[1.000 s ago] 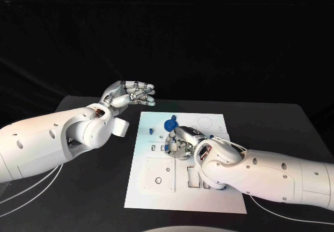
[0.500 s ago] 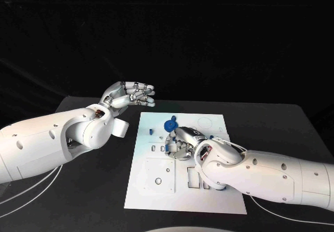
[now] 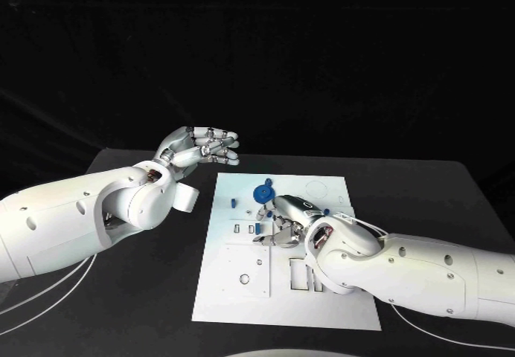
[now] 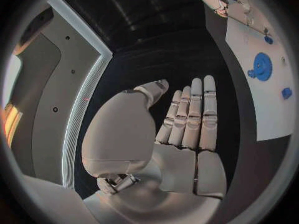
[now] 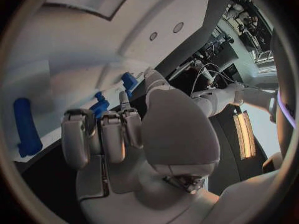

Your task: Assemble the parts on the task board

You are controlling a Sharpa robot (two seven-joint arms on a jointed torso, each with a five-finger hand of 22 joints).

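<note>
The white task board [image 3: 335,301] lies in the middle of the black table. A blue gear [image 3: 261,193] sits near its far edge, with a small blue part [image 3: 231,200] to its left; both appear in the left wrist view, the gear [image 4: 261,66] and the part [image 4: 286,92]. My right hand [image 3: 281,221] is over the board's middle, fingers curled above it. In the right wrist view its fingertips [image 5: 99,134] lie beside small blue parts [image 5: 99,107], and I cannot tell if any is pinched. My left hand [image 3: 199,146] hovers beyond the board's far left corner, holding nothing.
A long blue part [image 5: 25,127] lies on the board [image 5: 69,45] beside my right hand. Rectangular cut-outs [image 3: 306,275] and a square plate [image 3: 247,269] fill the board's near half. Bare black table [image 3: 429,193] lies on both sides.
My right arm has shifted slightly toward the near side, with the hand still above the board. The left hand has not moved.
</note>
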